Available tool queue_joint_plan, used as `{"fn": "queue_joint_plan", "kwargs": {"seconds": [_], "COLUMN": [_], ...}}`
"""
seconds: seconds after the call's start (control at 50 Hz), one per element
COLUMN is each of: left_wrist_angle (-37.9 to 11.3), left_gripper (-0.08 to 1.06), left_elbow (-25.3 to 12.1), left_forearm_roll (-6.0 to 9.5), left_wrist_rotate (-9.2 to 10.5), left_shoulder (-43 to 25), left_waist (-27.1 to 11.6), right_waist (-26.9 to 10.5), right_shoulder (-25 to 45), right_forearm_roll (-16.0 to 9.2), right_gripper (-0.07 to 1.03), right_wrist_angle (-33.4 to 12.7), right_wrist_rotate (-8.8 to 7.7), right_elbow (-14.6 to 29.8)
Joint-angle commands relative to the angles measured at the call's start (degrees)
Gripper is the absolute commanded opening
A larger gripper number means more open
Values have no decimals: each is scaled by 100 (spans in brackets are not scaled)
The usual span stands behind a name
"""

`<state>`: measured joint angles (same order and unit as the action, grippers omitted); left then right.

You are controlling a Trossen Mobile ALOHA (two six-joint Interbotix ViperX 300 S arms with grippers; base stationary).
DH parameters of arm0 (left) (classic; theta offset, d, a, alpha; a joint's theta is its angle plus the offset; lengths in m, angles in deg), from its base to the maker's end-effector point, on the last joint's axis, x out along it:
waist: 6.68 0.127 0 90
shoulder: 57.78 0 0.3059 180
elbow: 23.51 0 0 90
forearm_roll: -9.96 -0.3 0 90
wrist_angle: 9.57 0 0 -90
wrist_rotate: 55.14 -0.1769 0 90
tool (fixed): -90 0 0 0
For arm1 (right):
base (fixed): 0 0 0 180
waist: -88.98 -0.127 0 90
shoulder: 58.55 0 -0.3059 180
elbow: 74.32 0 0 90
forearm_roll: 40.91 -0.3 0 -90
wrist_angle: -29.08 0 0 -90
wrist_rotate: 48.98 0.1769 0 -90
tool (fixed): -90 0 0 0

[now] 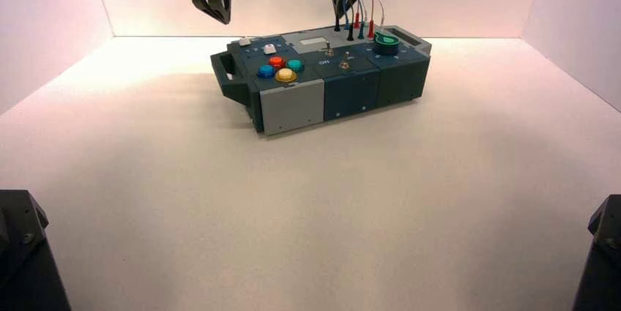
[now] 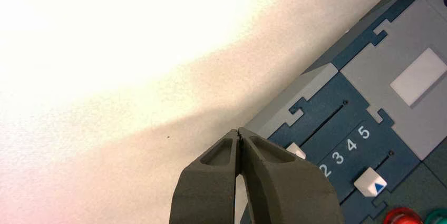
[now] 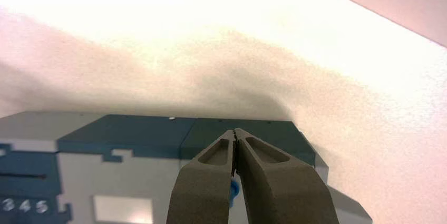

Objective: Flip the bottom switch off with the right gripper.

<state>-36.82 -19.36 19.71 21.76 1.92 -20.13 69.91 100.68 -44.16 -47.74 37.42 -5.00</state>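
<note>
Silver-metal toggle switch with round base [image 1: 344, 63], judged the bottom one: on the dark-blue panel, at four o'clock from its silver twin [image 1: 329, 50]. Likely light, stiffly sprung, slippery-tipped; best nudged high on the lever, not gripped. Black wedge-tipped right gripper [image 1: 339, 17]: clenched, empty, towards twelve o'clock. Black left gripper [image 1: 226, 23]: clenched, idle, towards ten. For container, just the blue-and-grey box [image 1: 293, 109], contents hidden.

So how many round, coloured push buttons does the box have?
4, clustered on the box's left half: blue leftmost, red farthest, green rightmost, yellow nearest. None looks hidden. The right gripper hangs by the wires.
</note>
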Motion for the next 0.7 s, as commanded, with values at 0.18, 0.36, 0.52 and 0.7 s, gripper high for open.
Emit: {"fn": "queue_joint_plan", "kwargs": {"seconds": [0.18,0.36,0.52,0.7], "left_wrist_angle": [141,202,237,615], "left_gripper": [-3,-3,-3,-3], "left_elbow": [-167,-211,-246,-255], "left_forearm_roll": [-9,-18,-9,-18], "left_wrist_rotate": [-79,-105,-105,-114], "left_shoulder": [-97,-193,-299,-378], "left_waist": [-44,-44,-114,-255], "right_waist": [97,114,105,114], "right_shoulder": [44,167,255,237], "right_forearm_roll": [-18,-26,-35,-35], "right_gripper": [-2,-2,-2,-2], "right_wrist_angle": [53,-9,-167,-202], "right_wrist_rotate": [-123,-141,-149,-149], "right_elbow": [439,475,413,404]}}
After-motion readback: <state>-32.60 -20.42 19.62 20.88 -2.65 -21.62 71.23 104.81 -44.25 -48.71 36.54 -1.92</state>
